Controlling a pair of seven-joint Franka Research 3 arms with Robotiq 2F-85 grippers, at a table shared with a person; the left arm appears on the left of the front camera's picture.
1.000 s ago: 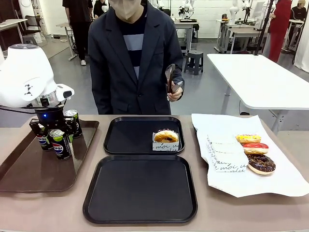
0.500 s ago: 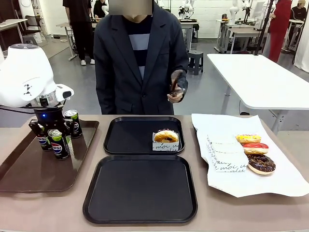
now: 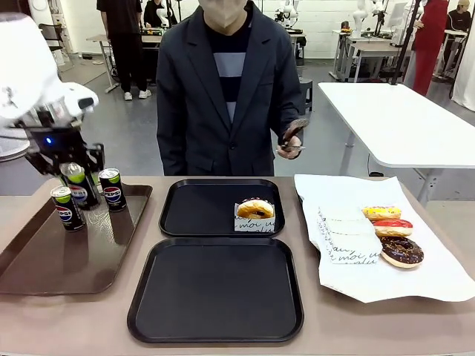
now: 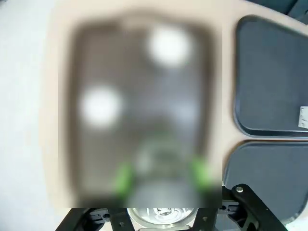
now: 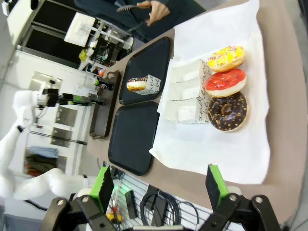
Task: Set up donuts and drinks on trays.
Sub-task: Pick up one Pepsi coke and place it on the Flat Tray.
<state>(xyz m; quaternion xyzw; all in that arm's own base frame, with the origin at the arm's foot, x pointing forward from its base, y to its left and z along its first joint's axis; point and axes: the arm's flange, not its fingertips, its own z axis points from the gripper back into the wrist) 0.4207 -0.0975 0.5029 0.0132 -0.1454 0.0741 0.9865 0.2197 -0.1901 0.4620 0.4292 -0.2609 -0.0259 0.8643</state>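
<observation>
Left arm: the left end effector (image 3: 68,165) is up at the far left, clamped on 1 can (image 3: 79,191) that looks to hang just above the brown tray (image 3: 44,274). The left wrist view is badly blurred and gives little beyond 2 green pads (image 4: 124,175) and the 2 black trays.
Right arm: the right end effector (image 5: 158,177) is held high above the surface, fingers wide apart, nothing between them.
Spare cans: 2 stand upright on the brown tray, the front can (image 3: 65,211) just before the held one and the side can (image 3: 113,190) just beside it.
Far tray: the far tray (image 3: 185,211) carries 1 sleeved donut (image 3: 254,213) on its right side, and no drink.
Near tray: the near tray (image 3: 215,297) has nothing on it at all.
Supply: a yellow donut (image 3: 381,213), a red donut (image 3: 392,227) and a chocolate donut (image 3: 401,251) lie in a row on the white paper (image 3: 415,285) at the right of the surface, touching the empty sleeves (image 3: 345,237).
Person: the hand (image 3: 289,144) holds tongs (image 3: 295,130) up at chest height, well apart from the donuts.
Progress: early going, I'd say: 1 donut placed, 0 drinks on either black tray.
Left to do: by my reckoning, a can to each black tray and at least 1 donut to the near tray.
Next call: the held can likely wants a spot beside the sleeved donut, set down upright.
</observation>
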